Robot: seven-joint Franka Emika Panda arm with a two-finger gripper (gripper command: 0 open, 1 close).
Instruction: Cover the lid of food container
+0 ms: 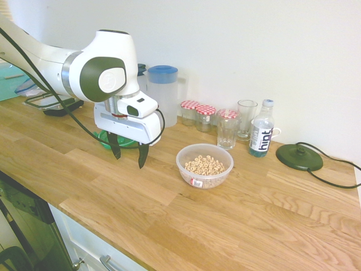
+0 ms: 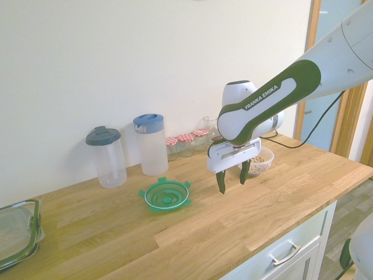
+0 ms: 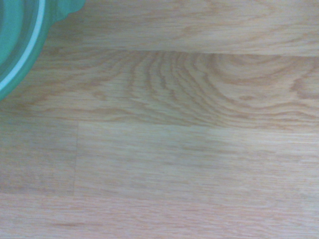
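Note:
The round green lid (image 2: 166,194) lies flat on the wooden counter (image 2: 192,233), in front of the jugs. In the first exterior view only its edge (image 1: 126,142) shows behind my gripper. A blurred green rim of the lid (image 3: 20,45) fills a corner of the wrist view. The food container (image 1: 204,165), a clear round bowl of ring cereal with a small red-white sticker, stands uncovered on the counter; it also shows partly behind my arm (image 2: 260,161). My gripper (image 1: 128,153) (image 2: 232,179) hangs open and empty just above the bare wood, between lid and bowl, touching neither.
Along the wall stand a blue-lidded jug (image 1: 162,93), a grey-lidded jug (image 2: 107,156), three red-checked jars (image 1: 205,117), two glasses (image 1: 227,129), a water bottle (image 1: 261,136) and a dark kettle base (image 1: 299,156). A black-rimmed rectangular container (image 2: 14,233) sits at the counter's far end.

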